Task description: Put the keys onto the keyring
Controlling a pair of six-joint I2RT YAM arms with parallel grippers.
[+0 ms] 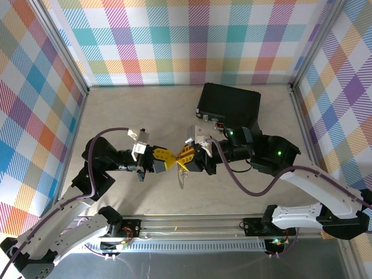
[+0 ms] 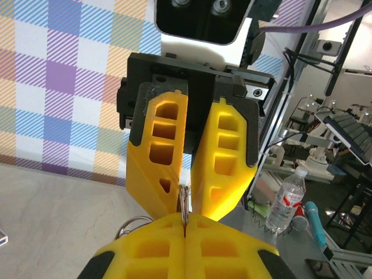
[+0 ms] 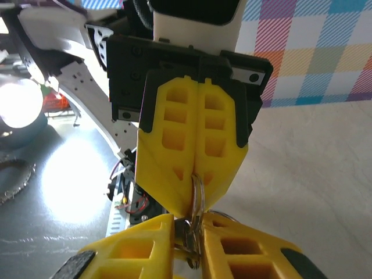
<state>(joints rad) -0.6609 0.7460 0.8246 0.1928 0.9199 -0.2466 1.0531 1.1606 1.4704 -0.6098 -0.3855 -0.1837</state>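
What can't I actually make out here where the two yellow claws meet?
Keyring: mostly hidden between yellow fingers, both wrist views.
Hanging metal piece: too small in the top view to tell key from ring.
Right claw: whether it grips the ring is unclear; metal crowds its gap in the right wrist view.

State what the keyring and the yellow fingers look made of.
Keyring: thin bare metal, probably steel, judging by its grey sheen. Fingers: matte yellow plastic, possibly printed; moulded open pockets, no shine.
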